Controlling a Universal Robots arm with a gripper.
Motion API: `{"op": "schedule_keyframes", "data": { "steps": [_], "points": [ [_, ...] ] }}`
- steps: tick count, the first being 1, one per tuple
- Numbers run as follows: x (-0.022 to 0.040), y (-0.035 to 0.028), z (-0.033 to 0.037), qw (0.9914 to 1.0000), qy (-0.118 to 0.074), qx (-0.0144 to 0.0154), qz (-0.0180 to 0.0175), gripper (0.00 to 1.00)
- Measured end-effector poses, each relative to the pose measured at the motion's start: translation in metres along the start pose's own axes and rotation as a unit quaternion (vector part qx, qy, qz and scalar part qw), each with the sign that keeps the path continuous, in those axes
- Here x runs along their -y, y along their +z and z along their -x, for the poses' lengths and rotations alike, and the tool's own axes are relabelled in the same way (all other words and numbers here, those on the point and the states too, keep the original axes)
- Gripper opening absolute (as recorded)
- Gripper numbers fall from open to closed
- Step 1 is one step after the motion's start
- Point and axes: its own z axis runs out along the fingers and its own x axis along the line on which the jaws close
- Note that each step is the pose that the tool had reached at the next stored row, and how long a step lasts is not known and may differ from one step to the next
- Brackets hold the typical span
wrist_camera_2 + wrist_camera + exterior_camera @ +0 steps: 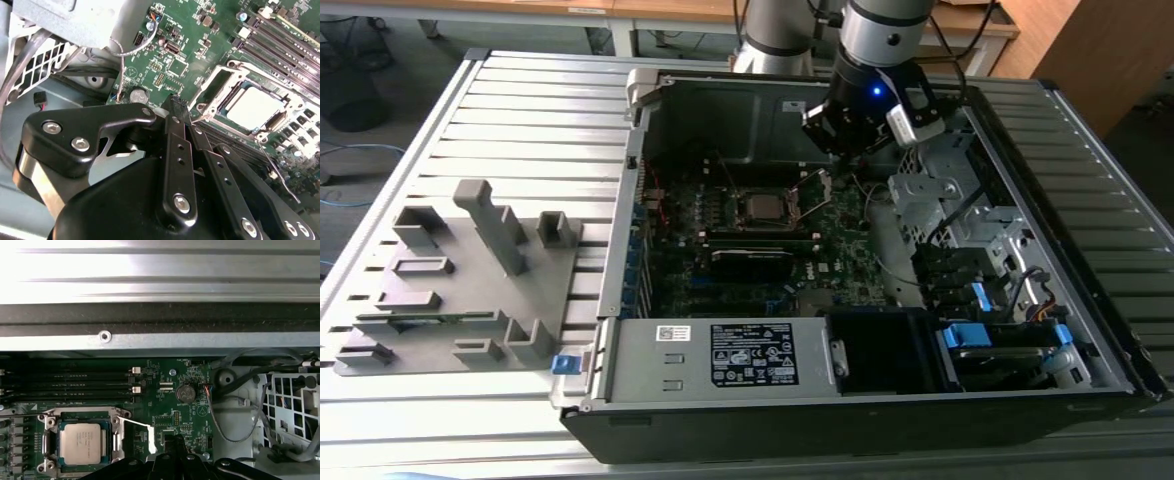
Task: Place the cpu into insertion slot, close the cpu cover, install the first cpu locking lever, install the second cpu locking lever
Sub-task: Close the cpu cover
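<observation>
pincer (176, 106) clenched, empty, just beside insertion slot (735, 208), toward exterior view's right | cpu (80, 442) seated, cpu cover (116, 432) looks open | risk: unlatched locking lever (274, 170); skewed push could slip, scraping motherboard (180, 65)

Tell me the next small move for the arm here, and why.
Probably move the pincer against the raised cpu cover and swing it closed. The cpu is seated, the cover looks open, and it stands up near the pincer.
</observation>
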Motion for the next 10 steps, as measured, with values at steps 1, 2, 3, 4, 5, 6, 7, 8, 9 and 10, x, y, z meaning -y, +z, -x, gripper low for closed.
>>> {"op": "schedule_keyframes", "data": {
  "steps": [1, 2, 3, 4, 5, 6, 7, 8, 9, 10],
  "points": [
    [0.0001, 0.0012, 0.0002, 1.0, 0.0, 0.0, -0.0018, 0.11],
    [0.0001, 0.0022, 0.0003, 0.99999, -0.001, 0.0, -0.0035, 0.11],
    [0.0002, 0.0033, 0.0004, 0.99999, -0.001, 0.0001, -0.005, 0.11],
    [0.0003, 0.0044, 0.0004, 0.99998, -0.001, 0.0001, -0.0064, 0.11],
    [0.0004, 0.0056, 0.0005, 0.99997, -0.001, 0.0001, -0.0076, 0.11],
    [0.0004, 0.0064, 0.0005, 0.99996, -0.001, 0.0001, -0.0088, 0.11],
    [0.0004, 0.0065, 0.0005, 0.99996, -0.002, 0.0001, -0.0092, 0.11],
    [0.0005, 0.0065, 0.0005, 0.99996, -0.002, 0.0001, -0.0093, 0.11],
    [0.0005, 0.0065, 0.0005, 0.99996, -0.002, 0.0001, -0.0093, 0.11],
    [0.0005, 0.0065, 0.0005, 0.99996, -0.002, 0.0001, -0.0093, 0.11]
  ]
}}
